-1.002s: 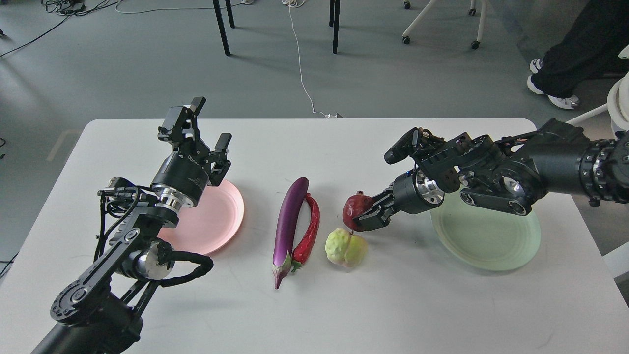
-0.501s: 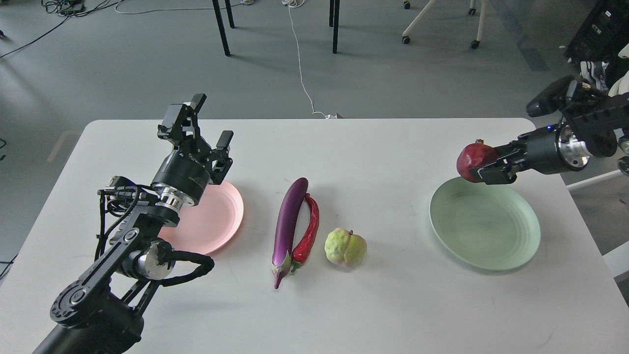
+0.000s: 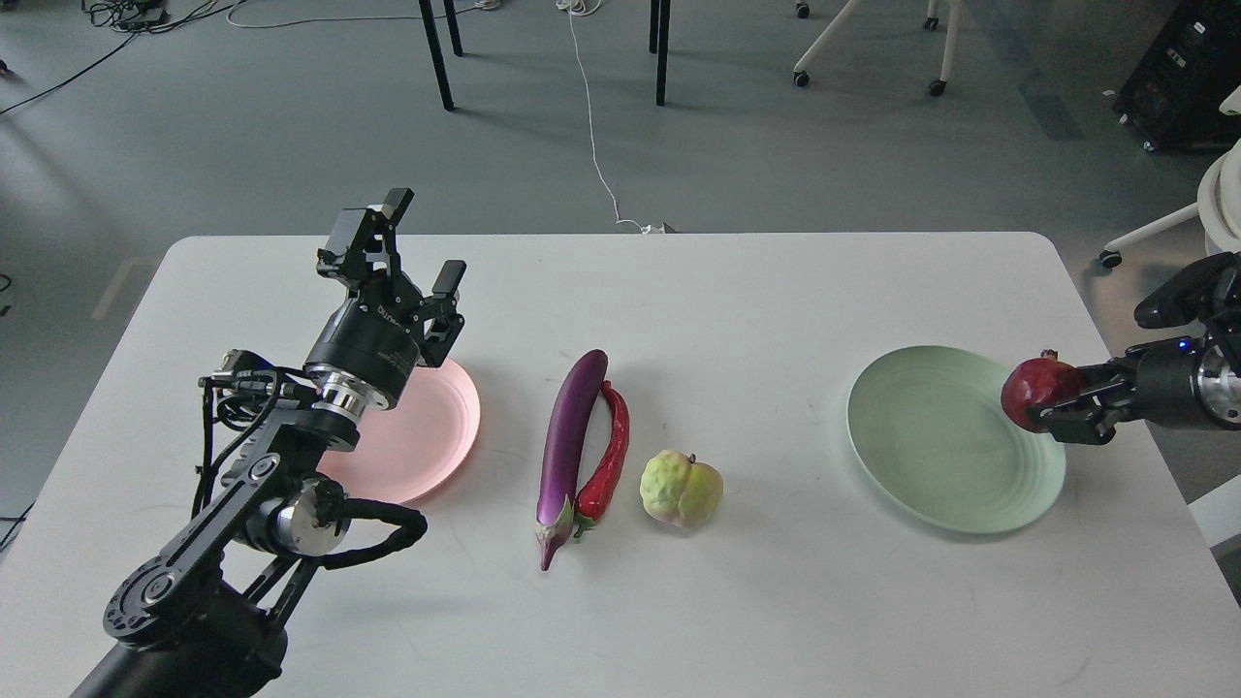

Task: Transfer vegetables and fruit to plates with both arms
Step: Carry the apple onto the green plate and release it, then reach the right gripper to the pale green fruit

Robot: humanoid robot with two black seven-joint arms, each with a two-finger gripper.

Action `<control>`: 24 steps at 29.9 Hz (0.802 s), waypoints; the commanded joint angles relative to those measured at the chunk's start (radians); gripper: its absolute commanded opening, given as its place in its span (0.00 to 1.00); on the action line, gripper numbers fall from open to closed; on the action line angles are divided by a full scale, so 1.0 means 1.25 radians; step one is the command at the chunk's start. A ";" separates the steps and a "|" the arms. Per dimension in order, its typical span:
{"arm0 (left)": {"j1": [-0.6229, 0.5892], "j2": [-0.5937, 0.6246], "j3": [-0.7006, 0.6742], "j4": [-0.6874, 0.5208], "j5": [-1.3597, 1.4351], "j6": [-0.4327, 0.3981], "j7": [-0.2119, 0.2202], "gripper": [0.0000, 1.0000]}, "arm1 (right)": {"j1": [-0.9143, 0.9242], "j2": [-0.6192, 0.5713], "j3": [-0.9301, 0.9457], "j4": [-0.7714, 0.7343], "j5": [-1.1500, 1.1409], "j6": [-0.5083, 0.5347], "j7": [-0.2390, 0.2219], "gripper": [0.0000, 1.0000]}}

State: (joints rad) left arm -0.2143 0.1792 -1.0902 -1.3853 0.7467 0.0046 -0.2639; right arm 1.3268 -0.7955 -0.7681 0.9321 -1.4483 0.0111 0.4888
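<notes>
My right gripper (image 3: 1042,397) is shut on the dark red pomegranate (image 3: 1037,390) and holds it above the right rim of the pale green plate (image 3: 940,456). My left gripper (image 3: 407,254) is open and empty, raised over the far edge of the pink plate (image 3: 427,427). The purple eggplant (image 3: 567,441) lies at the table's middle with the red chili pepper (image 3: 609,460) touching its right side. The lumpy yellow-green fruit (image 3: 682,488) sits just right of them. Both plates hold nothing.
The white table (image 3: 737,291) has rounded corners, and its right edge runs close to the green plate. Chair legs, a white cable (image 3: 593,126) and a black case (image 3: 1178,73) stand on the grey floor beyond the table.
My right gripper lifted the pomegranate from beside the yellow-green fruit, swung it right past the green plate's far side, and now holds it at the plate's right rim. The left arm barely moved.
</notes>
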 commanded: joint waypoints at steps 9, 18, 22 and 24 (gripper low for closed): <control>0.001 0.004 -0.003 -0.005 -0.001 0.000 0.000 0.99 | -0.021 0.011 0.046 0.010 0.008 -0.002 0.000 0.64; 0.001 0.005 -0.002 -0.006 0.000 0.000 0.000 0.99 | 0.064 0.000 0.050 0.078 0.010 0.001 0.000 0.97; 0.001 0.008 -0.002 -0.006 -0.001 0.000 0.001 0.99 | 0.203 -0.015 0.052 0.197 0.036 0.014 0.000 0.98; 0.001 0.008 0.000 -0.006 0.000 0.000 0.001 0.99 | 0.264 -0.007 0.051 0.251 0.103 0.038 0.000 0.98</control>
State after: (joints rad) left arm -0.2132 0.1877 -1.0922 -1.3931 0.7462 0.0046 -0.2639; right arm 1.5442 -0.8118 -0.7033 1.1484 -1.4078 0.0267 0.4887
